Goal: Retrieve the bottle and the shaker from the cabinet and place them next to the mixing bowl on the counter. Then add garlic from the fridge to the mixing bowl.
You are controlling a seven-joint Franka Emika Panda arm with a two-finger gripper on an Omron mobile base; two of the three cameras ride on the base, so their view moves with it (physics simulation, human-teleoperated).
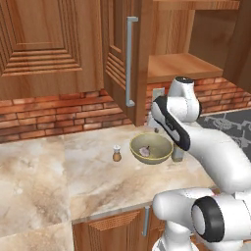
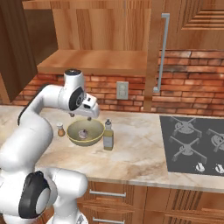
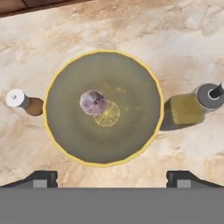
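**Garlic in bowl, jaws wide above it**

Over the beige marble-patterned stone surface, the white arm's two-finger gripper hangs straight above the round olive-tan mixing bowl with the lighter rim, jaws spread wide with nothing between them. The small pale pinkish-white lumpy garlic bulb lies inside the bowl, just off centre, on the bowl floor.

The small bottle of olive-yellow liquid with the narrow neck and grey cap stands upright just beside the bowl on one side. The tiny shaker with brown lower half and pale top stands upright near the bowl's other side, a small gap between them. The wooden wall cabinet with the long silver bar handle is open above, its wooden shelf bare where visible.

Judgement: all three placements look done; task seems at or near the end.

Handling, as a guess: the garlic is light, firm, lumpy and prone to roll, so pinch across its widest part. The bottle is probably rigid, smooth and top-heavy, so grip its body below the neck. The shaker is light and easy to tip; grip it at the brown lower half. The bowl is stiff and would slide if nudged.
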